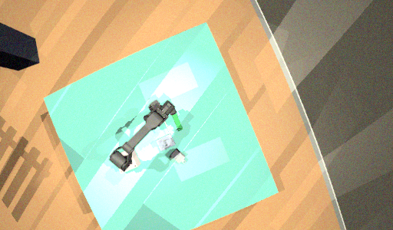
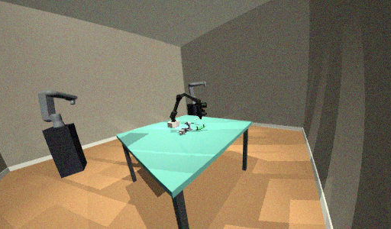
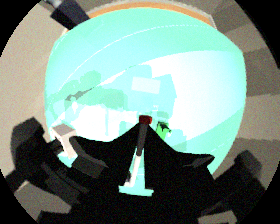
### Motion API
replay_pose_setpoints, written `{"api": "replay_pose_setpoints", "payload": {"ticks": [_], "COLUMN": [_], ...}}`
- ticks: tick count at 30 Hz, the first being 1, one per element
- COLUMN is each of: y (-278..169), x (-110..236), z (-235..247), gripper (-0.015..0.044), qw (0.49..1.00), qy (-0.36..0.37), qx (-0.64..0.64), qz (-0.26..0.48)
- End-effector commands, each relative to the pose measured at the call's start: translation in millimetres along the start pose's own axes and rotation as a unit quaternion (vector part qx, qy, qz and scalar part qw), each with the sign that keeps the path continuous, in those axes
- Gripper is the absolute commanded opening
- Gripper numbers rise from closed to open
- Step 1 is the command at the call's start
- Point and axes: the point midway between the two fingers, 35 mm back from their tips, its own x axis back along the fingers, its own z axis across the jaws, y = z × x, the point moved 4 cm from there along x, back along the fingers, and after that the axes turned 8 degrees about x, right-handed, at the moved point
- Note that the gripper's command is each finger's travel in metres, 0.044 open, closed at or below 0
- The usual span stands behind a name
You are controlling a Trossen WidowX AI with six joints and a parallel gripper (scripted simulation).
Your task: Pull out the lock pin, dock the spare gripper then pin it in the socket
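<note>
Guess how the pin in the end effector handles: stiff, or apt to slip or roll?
Pin looks a thin straight rod with a red head: likely stiff and light. The end effector grips only its narrow shaft, so it may pivot if bumped. Set on the flat table, it could roll; the head might check that.
</note>
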Motion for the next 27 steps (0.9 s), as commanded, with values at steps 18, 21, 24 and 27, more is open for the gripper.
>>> {"api": "replay_pose_setpoints", "payload": {"ticks": [18,21,24,27], "y": [10,11,10,9], "x": [-1,-1,-3,-7], "z": [-56,-59,-59,-60], "gripper": [0.0,0.0,0.0,0.0], "qw": [1.0,1.0,1.0,1.0], "qy": [-0.003,-0.003,-0.004,-0.005], "qx": [-0.011,-0.012,-0.012,-0.011], "qz": [0.0,0.0,0.0,-0.001]}}
